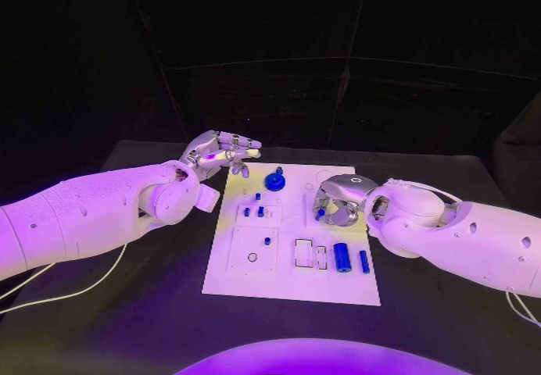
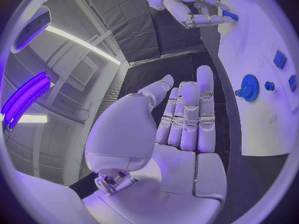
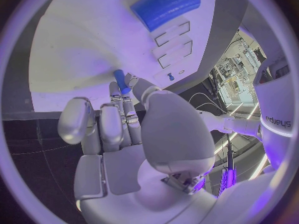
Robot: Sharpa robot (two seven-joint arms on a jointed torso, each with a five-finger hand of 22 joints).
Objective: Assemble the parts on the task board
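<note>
The right hand (image 1: 338,201) hangs low over the white board (image 1: 288,273), pinching a small blue peg (image 3: 121,81), and blocks the board's middle right. Nearer the robot from it lie a blue cylinder (image 1: 342,257) and thin bar (image 1: 364,261). The left hand (image 1: 216,154), fingers together, hovers off the far left corner beside the blue gear (image 1: 275,183). Bare desk (image 1: 147,312) lies open on both sides.

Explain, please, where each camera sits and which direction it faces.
Head view: on the head, looking down at the task board; both arms, left hand, right hand.
Left wrist view: behind the empty left hand, facing the board's edge and blue gear.
Right wrist view: behind the right hand, which pinches a small blue part.
Shared: the board.
</note>
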